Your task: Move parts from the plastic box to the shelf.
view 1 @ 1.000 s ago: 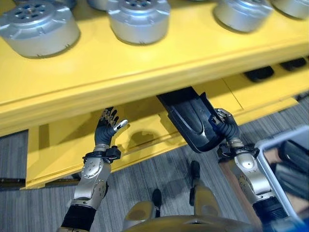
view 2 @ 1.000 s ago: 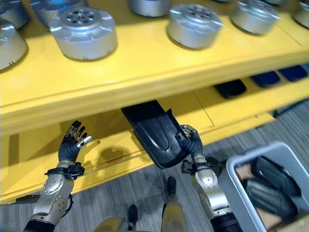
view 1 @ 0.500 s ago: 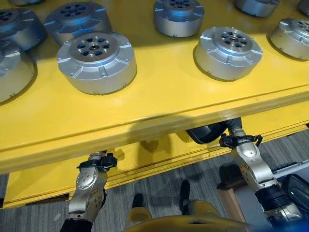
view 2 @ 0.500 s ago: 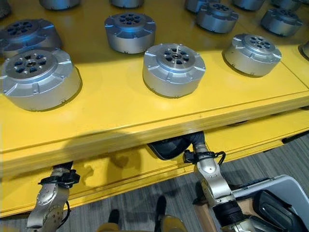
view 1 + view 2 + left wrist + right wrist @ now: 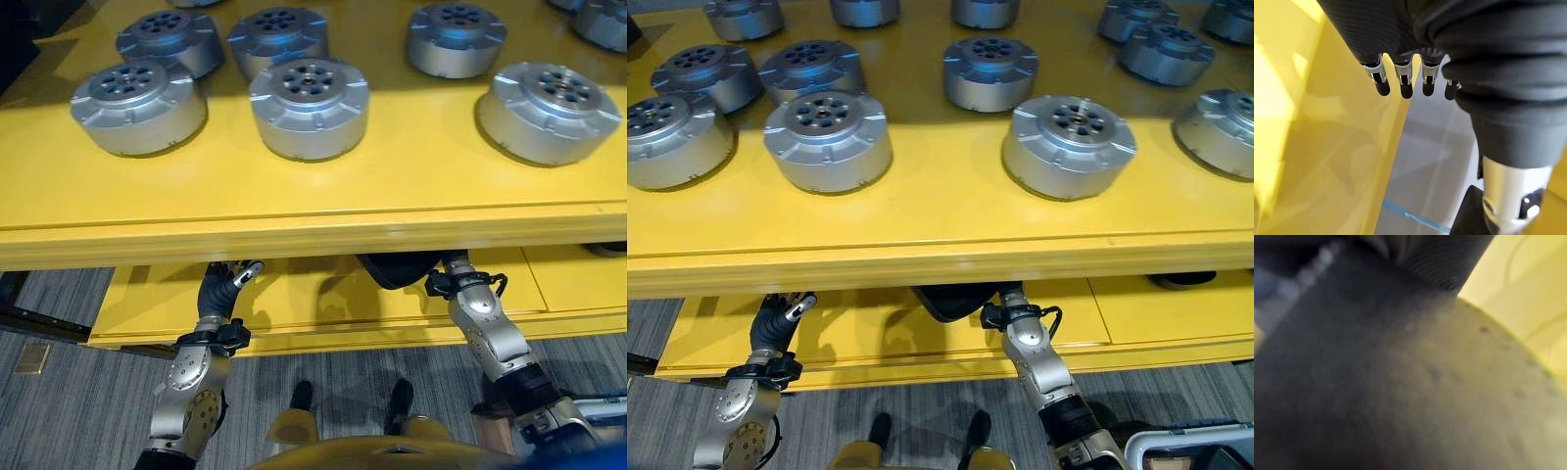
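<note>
A black moulded part point(image 5: 397, 269) is held in my right hand over the yellow lower shelf point(image 5: 313, 308), mostly hidden under the top board point(image 5: 294, 211). My right hand point(image 5: 454, 266) reaches in with that part, with its fingers out of sight beneath the board. In the right wrist view the part's dark surface point(image 5: 1376, 382) sits right against the hand. My left hand point(image 5: 221, 288) is held up in front of the lower shelf, to the left of the part, open and holding nothing. Its straight fingers point(image 5: 1403, 81) show in the left wrist view. A corner of the grey plastic box point(image 5: 1178, 435) shows at the bottom right.
Several round silver metal parts point(image 5: 309, 106) stand on the top board. Another black part point(image 5: 1185, 280) lies on the lower shelf further right. Grey striped floor point(image 5: 78, 392) runs in front of the shelf.
The camera has tilted up onto the top board. The black part has gone from hanging out in front of the lower shelf to deep under the top board, my right hand with it.
</note>
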### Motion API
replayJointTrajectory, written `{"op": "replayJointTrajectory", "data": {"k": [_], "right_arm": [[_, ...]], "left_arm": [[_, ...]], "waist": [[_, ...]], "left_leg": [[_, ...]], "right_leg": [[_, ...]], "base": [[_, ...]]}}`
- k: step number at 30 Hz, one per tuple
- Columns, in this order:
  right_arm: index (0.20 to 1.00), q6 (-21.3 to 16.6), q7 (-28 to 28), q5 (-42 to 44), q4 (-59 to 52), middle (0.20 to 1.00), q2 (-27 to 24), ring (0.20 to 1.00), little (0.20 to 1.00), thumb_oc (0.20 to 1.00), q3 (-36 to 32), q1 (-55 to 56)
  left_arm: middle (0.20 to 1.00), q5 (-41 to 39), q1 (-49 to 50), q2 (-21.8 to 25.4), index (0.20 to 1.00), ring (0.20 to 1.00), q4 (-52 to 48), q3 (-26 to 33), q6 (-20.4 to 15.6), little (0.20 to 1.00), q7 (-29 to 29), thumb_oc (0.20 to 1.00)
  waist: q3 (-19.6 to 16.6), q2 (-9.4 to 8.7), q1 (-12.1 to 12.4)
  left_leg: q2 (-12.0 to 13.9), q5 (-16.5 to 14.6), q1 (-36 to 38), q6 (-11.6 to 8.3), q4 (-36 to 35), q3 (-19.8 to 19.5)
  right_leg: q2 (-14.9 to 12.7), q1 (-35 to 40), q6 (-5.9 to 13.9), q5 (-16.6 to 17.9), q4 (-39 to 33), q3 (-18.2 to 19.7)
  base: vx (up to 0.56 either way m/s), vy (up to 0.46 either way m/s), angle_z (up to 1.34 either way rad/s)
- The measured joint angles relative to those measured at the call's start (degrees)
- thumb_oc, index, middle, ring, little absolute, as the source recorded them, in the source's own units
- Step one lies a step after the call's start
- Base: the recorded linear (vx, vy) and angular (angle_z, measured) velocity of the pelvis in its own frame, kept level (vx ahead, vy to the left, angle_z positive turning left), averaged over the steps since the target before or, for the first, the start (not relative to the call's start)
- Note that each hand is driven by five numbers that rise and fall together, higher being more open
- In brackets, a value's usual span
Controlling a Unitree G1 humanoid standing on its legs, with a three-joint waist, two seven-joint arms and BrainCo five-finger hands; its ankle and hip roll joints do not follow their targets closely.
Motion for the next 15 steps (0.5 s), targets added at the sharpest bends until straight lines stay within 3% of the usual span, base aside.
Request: {"op": "replayJointTrajectory", "data": {"k": [4, 6, 8, 12, 15], "right_arm": [[0.2, 0.1, -3.2, 0.2, 5.8, 0.2, 1.6, 0.2, 0.2, 0.2, -0.3, -6.4], [0.2, 0.1, -4.6, 1.5, 7.7, 0.2, 2.5, 0.2, 0.2, 0.2, 0.0, -10.9], [0.2, 0.1, -5.9, 2.3, 9.9, 0.2, 2.6, 0.2, 0.2, 0.2, -0.2, -16.3], [0.2, 0.0, -6.8, 4.0, 9.8, 0.2, 3.7, 0.2, 0.2, 0.2, -0.1, -21.3], [0.2, -0.1, -7.9, 4.2, 9.5, 0.2, 3.5, 0.2, 0.2, 0.2, -0.5, -20.9]], "left_arm": [[1.0, -0.6, -1.9, 1.9, 1.0, 1.0, 0.0, -2.5, 0.0, 1.0, 0.0, 1.0], [1.0, -0.7, -6.2, 2.1, 1.0, 1.0, 0.3, -5.5, -0.1, 1.0, 0.4, 1.0], [1.0, -0.6, -12.1, 2.8, 1.0, 1.0, 1.3, -9.5, -0.1, 1.0, 0.3, 1.0], [1.0, -0.6, -18.4, 2.6, 1.0, 1.0, 2.0, -10.7, 0.0, 1.0, 1.6, 1.0], [1.0, -0.6, -18.1, 2.6, 1.0, 1.0, 2.3, -9.8, -0.2, 1.0, 3.0, 1.0]], "waist": [[0.5, -1.12, 1.1], [2.2, -1.44, 1.4], [5.2, -0.9, 1.3], [11.3, -0.93, 1.3], [12.2, -0.74, 1.0]], "left_leg": [[-1.5, 0.1, -0.8, 0.32, 1.0, -0.3], [-3.3, -0.2, -5.4, 0.46, 5.9, -0.4], [-4.3, -2.4, -10.8, 1.28, 12.9, 0.1], [-5.6, -6.0, -17.8, 2.18, 23.0, 1.1], [-6.0, -8.8, -21.6, 3.18, 29.4, 1.6]], "right_leg": [[-1.4, -0.3, 0.55, 0.4, 0.2, -0.3], [-3.3, -3.3, 0.76, -0.2, 3.4, -0.9], [-4.7, -7.6, 0.53, -2.0, 9.3, -1.1], [-7.7, -14.9, 0.21, -5.6, 20.0, 0.7], [-8.3, -17.9, 0.62, -7.2, 23.9, 2.1]], "base": [[-0.09, 0.066, 0.11], [-0.32, 0.105, 0.35], [-0.22, 0.075, 0.23], [-0.13, 0.065, 0.0], [-0.11, 0.037, -0.11]]}}
